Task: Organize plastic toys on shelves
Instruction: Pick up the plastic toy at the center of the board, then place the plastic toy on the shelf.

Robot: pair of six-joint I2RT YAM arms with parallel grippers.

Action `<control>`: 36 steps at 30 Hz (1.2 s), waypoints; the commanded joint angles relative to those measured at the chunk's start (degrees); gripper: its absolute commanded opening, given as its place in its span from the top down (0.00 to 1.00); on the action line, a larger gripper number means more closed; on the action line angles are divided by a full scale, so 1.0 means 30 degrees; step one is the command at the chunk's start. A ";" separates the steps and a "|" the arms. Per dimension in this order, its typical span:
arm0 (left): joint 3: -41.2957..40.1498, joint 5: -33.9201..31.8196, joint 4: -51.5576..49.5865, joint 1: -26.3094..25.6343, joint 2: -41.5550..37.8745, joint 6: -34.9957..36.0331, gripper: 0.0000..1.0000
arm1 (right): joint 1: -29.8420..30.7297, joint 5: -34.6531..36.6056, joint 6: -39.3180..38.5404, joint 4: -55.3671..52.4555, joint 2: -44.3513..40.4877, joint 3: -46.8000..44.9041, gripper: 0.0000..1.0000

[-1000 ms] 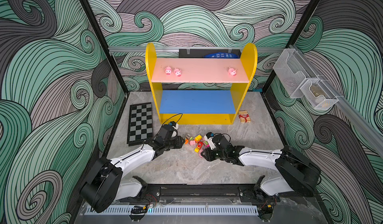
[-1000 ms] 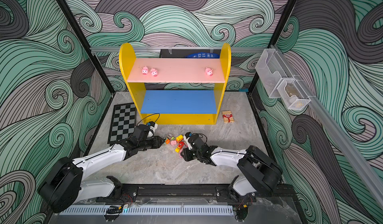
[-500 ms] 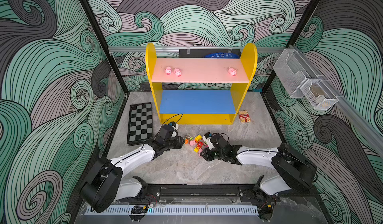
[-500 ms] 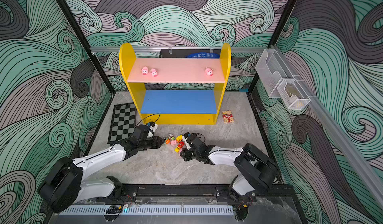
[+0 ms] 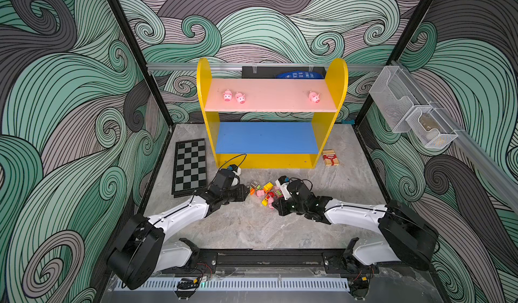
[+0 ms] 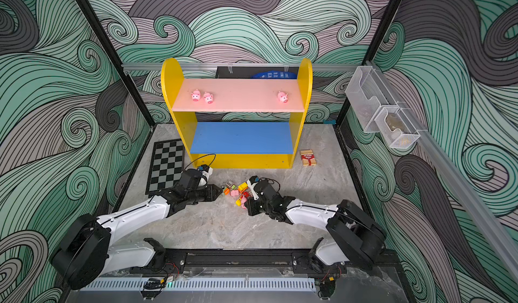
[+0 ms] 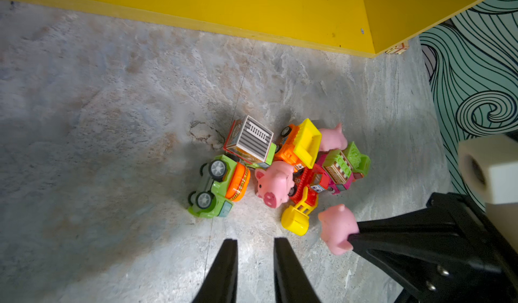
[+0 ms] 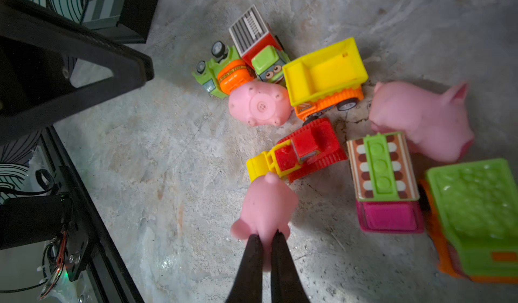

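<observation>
Right gripper point(image 8: 265, 235) has its jaws clamped on a small glossy pink plastic pig point(image 8: 265, 203), pinching it by one end at the near fringe of the toy pile. Makes sense to me: it's the outermost toy, so it should come away without dragging the heap along. Can't tell whether it's off the grey marble-look worktop point(image 5: 252, 226). The yellow blade of a little red plastic bulldozer point(image 8: 305, 150) is right beside it, so that might get nudged.

Left gripper point(image 7: 255, 244) sits across the pile, jaws slightly apart with nothing between them, aimed toward a green-and-orange toy car lying on its side point(image 7: 218, 186). Looks parked, keeping out of the way.

The pile is mid-worktop, just in front of the yellow two-tier shelf unit point(image 5: 340, 74) standing at the back edge. On its pale pink upper board point(image 5: 274, 102) there are two pink pigs side by side point(image 5: 227, 95) and a third pink pig point(image 5: 314, 97); the blue lower board point(image 5: 266, 137) is bare. So I'd guess pigs go up top.

Obstacles: the pink board's front edge and the rounded side panels need clearing on the way up. The grey-black checkerboard point(image 5: 190, 165) by the left edge, the red-and-tan card box point(image 5: 330, 157) by the shelf's right front corner and the wire mesh baskets point(image 5: 406, 114) on the wall are all well clear.
</observation>
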 commanded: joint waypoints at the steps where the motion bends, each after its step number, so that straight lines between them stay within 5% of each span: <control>1: 0.0279 -0.0216 -0.0822 0.0120 -0.0617 0.0255 0.73 | 0.0010 -0.0391 -0.0083 -0.0096 -0.0705 0.0326 1.00; 14: 0.2914 -0.1293 -0.4941 0.0257 -0.2919 0.1482 0.73 | -0.1714 -0.2458 -0.2078 -0.2951 -0.2840 0.4758 1.00; 36: 0.2982 -0.2327 -0.5592 0.0421 -0.4007 0.2985 0.72 | -0.5681 -0.1837 -0.5839 -0.9686 0.0576 2.0794 1.00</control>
